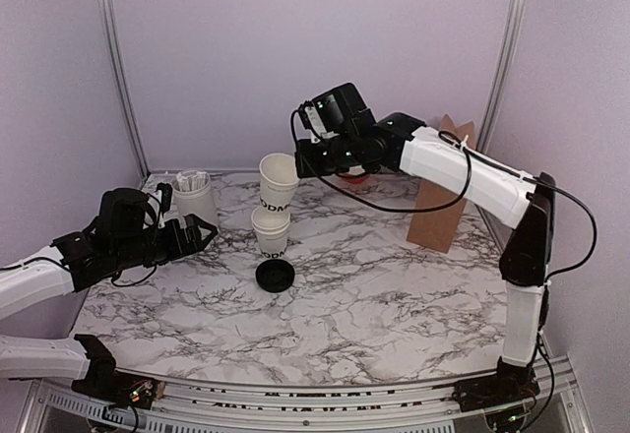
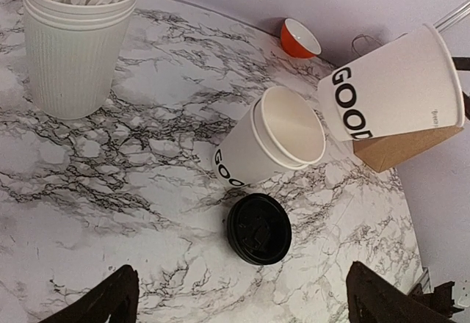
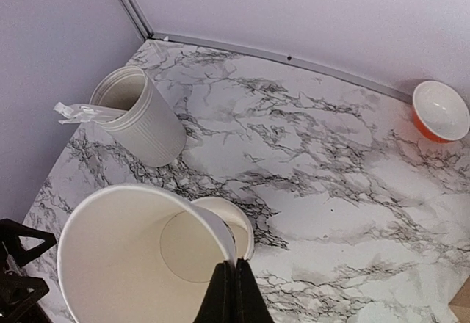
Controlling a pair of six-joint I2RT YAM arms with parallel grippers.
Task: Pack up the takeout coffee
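The takeout coffee cup, white with dark lettering, hangs tilted in the air above the stack of nested white cups. My right gripper is shut on its rim; in the right wrist view the fingers pinch the cup's wall. The black round lid lies flat on the table in front of the stack. My left gripper hovers open to the left, with nothing between its fingers. In the left wrist view the lid lies ahead of that gripper, with the stack and the lifted cup beyond.
A ribbed white holder with packets stands at the back left, close to my left gripper. A brown paper bag stands at the back right. An orange bowl sits by the back wall. The marble table is ringed by purple walls.
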